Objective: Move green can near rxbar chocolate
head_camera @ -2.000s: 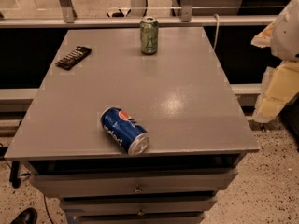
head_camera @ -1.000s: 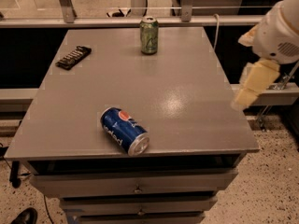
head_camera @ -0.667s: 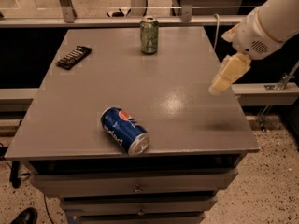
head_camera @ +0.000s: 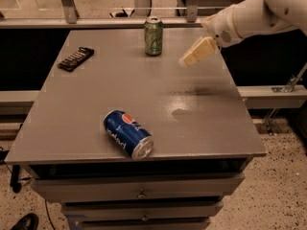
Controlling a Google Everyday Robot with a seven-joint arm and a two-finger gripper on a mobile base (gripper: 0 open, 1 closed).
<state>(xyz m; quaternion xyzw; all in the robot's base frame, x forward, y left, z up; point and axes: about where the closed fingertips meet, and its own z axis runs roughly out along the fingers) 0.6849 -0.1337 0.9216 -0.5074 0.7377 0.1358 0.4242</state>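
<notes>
The green can stands upright near the far edge of the grey table, at its middle. The rxbar chocolate, a dark flat bar with pale print, lies at the far left of the table. My gripper hangs above the table's far right part, to the right of the green can and a short way from it. It holds nothing that I can see.
A blue Pepsi can lies on its side near the table's front edge, left of middle. Drawers sit under the tabletop. A railing runs behind the table's far edge. The white arm reaches in from the upper right.
My arm has swung in from the right over the table, and the gripper has moved left and farther back toward the green can. The cans and bar have not moved.
</notes>
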